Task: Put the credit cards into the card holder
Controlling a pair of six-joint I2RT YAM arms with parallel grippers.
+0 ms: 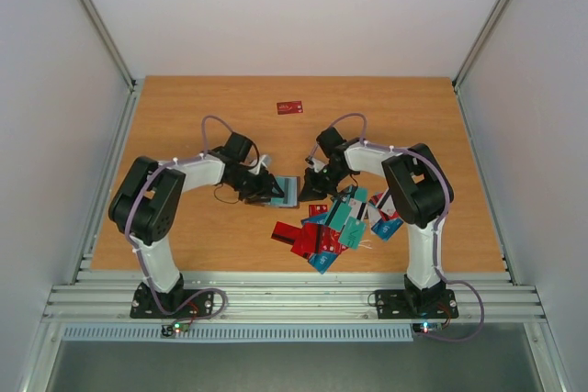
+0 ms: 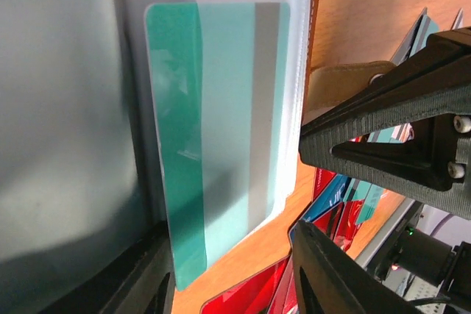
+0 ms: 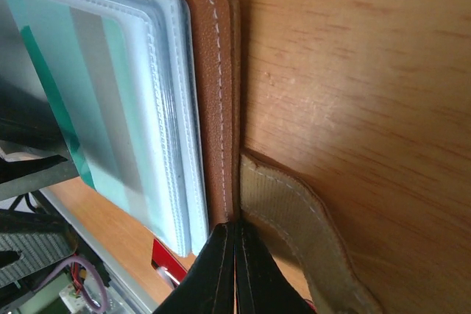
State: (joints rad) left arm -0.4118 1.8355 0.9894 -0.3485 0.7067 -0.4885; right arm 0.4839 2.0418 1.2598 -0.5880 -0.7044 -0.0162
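The brown card holder lies open between the two grippers, its clear sleeves facing up. A teal card with a grey stripe sits partly in the top sleeve, its lower end sticking out. My left gripper is open, its fingers standing either side of that end without clamping it. My right gripper is shut, its tips against the edge of the holder's brown cover where the beige strap joins. Loose credit cards in red, teal and blue are heaped just in front of the holder.
A single red card lies apart at the back of the wooden table. The heap of cards reaches towards the right arm's base. A metal rail runs along the near edge, and walls close in both sides.
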